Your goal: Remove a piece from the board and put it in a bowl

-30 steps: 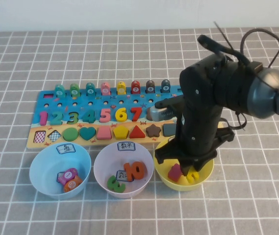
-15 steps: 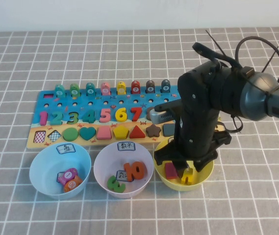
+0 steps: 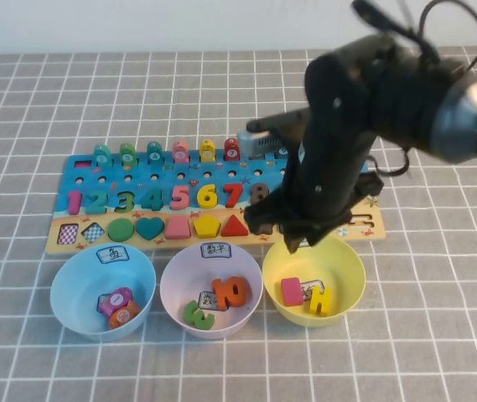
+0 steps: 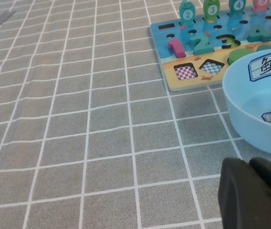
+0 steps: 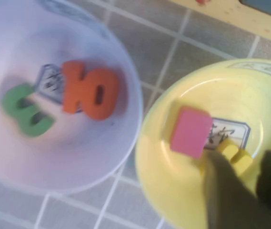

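- Grey checked cloth (image 3: pixel 54 100) covered the table; in the high view the board (image 3: pixel 58 243) was seen behind three bowls in a row.
- High view: the right gripper (image 3: pixel 301 239) was recorded over the far rim of the yellow bowl (image 3: pixel 351 268), its arm hiding the board's right end. The pink piece (image 3: pixel 292 291) was noted lying inside that bowl, just beside a yellow piece (image 3: pixel 320 299). The left gripper was not shown.
- Judgement: the drop appeared done and the step in hand was taken to be the withdrawal. It would be best done straight up, jaws kept spread, so that neither the bowl rim nor the board's pegs are caught.
- Left wrist view: the left gripper (image 4: pixel 252 193) was logged low over bare cloth, near the blue bowl (image 4: pixel 249 109) and the board's end (image 4: pixel 173 83). Its state could not be told. Only this view placed that arm.
- Right wrist view: the right gripper (image 5: pixel 245 164) was seen from above with jaws spread and nothing between them, which the high view left unclear. The pink piece (image 5: pixel 191 132) was confirmed resting flat on the bowl's label, close to but not touching the yellow piece (image 5: pixel 233 152). The white bowl (image 5: pixel 78 157) held an orange 10 (image 5: pixel 90 93) and a green number (image 5: pixel 28 114).
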Available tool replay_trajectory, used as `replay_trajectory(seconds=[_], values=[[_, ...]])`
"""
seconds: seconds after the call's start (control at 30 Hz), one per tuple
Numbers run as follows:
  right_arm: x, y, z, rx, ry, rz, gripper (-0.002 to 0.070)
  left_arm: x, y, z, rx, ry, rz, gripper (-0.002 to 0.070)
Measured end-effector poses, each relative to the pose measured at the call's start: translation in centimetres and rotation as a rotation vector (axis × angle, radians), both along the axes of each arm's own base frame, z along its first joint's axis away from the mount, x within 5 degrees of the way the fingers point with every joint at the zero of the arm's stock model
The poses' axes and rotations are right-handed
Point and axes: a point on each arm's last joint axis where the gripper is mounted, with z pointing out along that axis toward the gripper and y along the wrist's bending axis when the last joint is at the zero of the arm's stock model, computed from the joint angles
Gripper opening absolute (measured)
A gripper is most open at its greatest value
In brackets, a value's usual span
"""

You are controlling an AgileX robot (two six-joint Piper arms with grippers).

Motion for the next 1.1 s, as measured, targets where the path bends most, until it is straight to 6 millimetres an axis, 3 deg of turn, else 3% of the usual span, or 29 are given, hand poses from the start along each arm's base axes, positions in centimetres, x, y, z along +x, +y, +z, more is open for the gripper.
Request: replay_trajectory(seconds=[0.1, 0.2, 0.5, 0.67, 0.83, 0.97, 1.1], values=[[-1.1, -0.5, 2.5, 0.048, -0.031, 0.033, 0.0062, 0.0, 0.0, 0.0, 0.000, 0.000, 0.000, 0.0000], [-2.8, -1.9, 4.7, 0.076, -0.060, 0.039, 0.0007, 0.0, 0.0, 0.0, 0.000, 0.000, 0.000, 0.0000], [-10.9, -8.4, 10.8, 0.152, -0.174, 0.043, -0.0015, 0.0, 0.0, 0.0, 0.000, 0.000, 0.000, 0.0000], [-13.2, -10.3, 12.8, 0.182, -0.251, 0.093, -0.0016, 0.0, 0.0, 0.0, 0.000, 0.000, 0.000, 0.0000], [-14.1, -11.2, 11.7, 0.146, -0.244, 0.114, -0.0016, 0.0, 0.0, 0.0, 0.000, 0.000, 0.000, 0.0000], [-13.8, -11.0, 8.9, 0.130, -0.233, 0.106, -0.0016, 0.0, 0.0, 0.0, 0.000, 0.000, 0.000, 0.0000], [-12.9, -10.9, 4.9, 0.182, -0.412, 0.114, -0.0016, 0.0, 0.0, 0.0, 0.000, 0.000, 0.000, 0.0000]])
